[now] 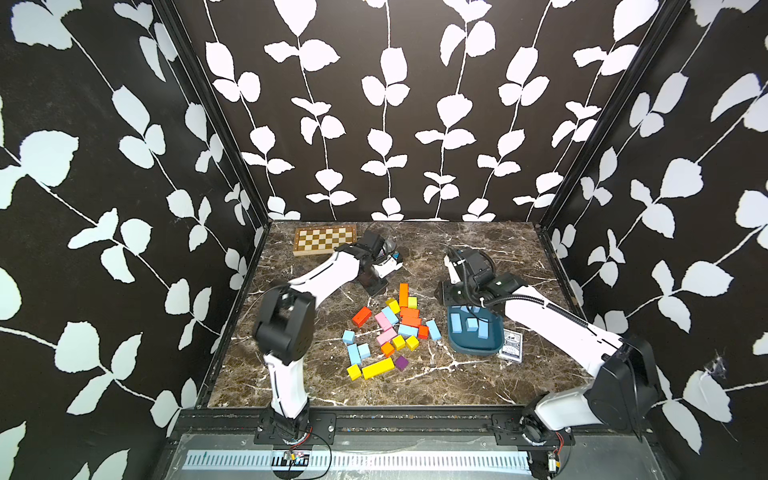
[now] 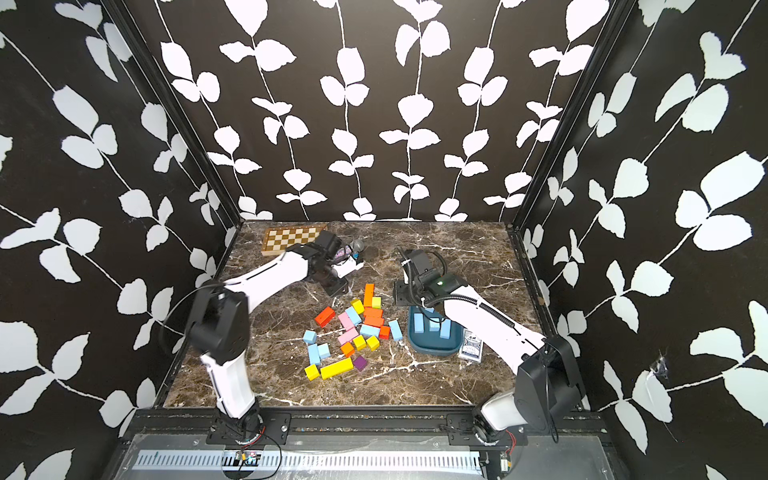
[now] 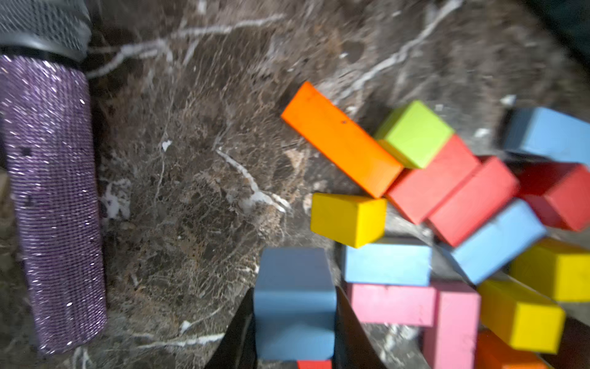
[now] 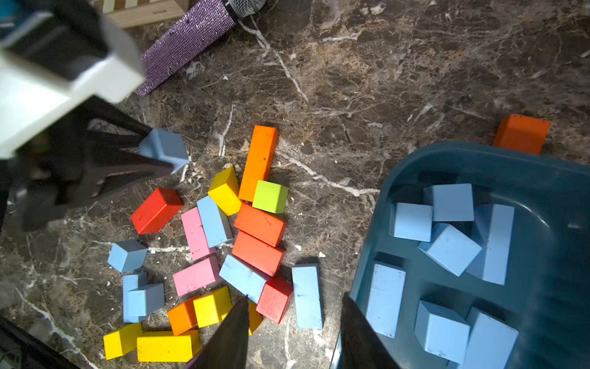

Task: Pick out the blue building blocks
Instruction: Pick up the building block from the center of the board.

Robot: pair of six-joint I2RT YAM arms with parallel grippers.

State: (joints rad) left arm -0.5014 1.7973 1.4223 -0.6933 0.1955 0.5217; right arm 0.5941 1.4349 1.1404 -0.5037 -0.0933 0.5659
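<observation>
The tray [image 4: 479, 166] is teal, its blocks [image 4: 448, 203] sky-blue

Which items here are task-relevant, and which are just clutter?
Job:
- loose blue blocks
- blue cube gripped by left tool
- teal tray holding sorted blue blocks

Clutter:
- chessboard
- microphone
- card deck
- other-coloured blocks

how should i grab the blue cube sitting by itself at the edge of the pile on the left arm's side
Come straight down on the lone blue cube and pinch the face toward the pink blocks and the opposite face, toward bare marble. It sits flat with gaps on both those sides, while the blue bar crowds the side nearer the robot.
</observation>
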